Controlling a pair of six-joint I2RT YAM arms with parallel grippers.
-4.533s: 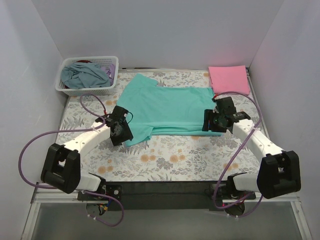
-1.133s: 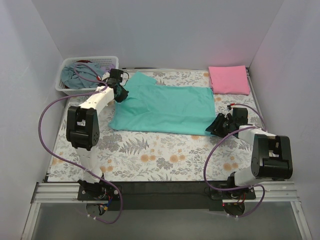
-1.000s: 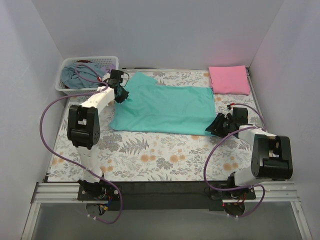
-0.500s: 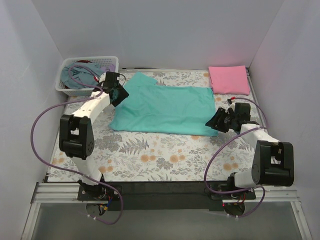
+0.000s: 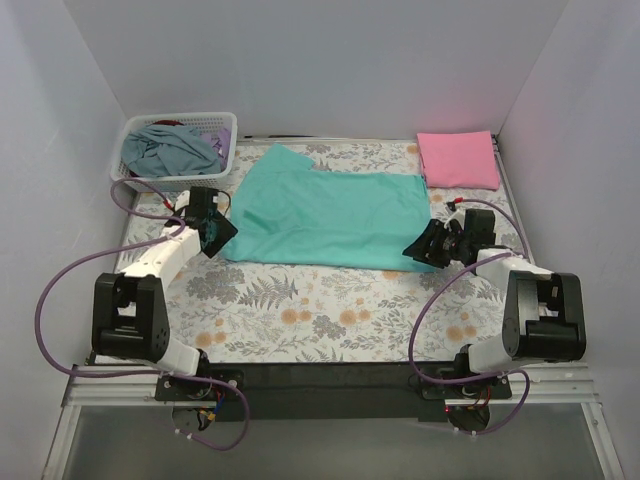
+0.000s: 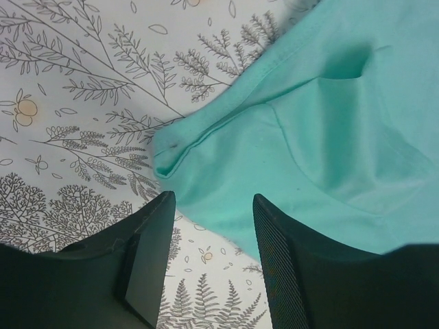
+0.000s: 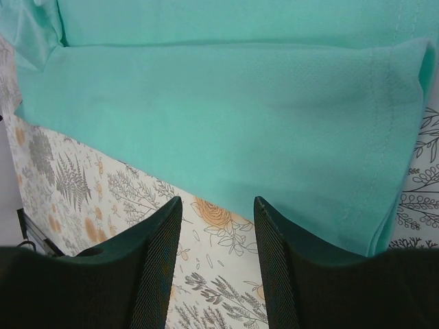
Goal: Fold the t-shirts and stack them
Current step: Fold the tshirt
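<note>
Mid-counter lies the teal t-shirt (image 5: 335, 220), part-folded; the pink t-shirt (image 5: 458, 160) sits folded at the far-right corner. Left gripper (image 5: 220, 232) and right gripper (image 5: 415, 250) gape empty at the teal one's 2 near corners; the next fold likely needs both pinched.

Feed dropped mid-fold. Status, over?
Left gripper open at teal tee, near-left corner; right gripper open at near-right. Tee flat, part-folded; pink tee folded far-right. Basket well clear.
</note>
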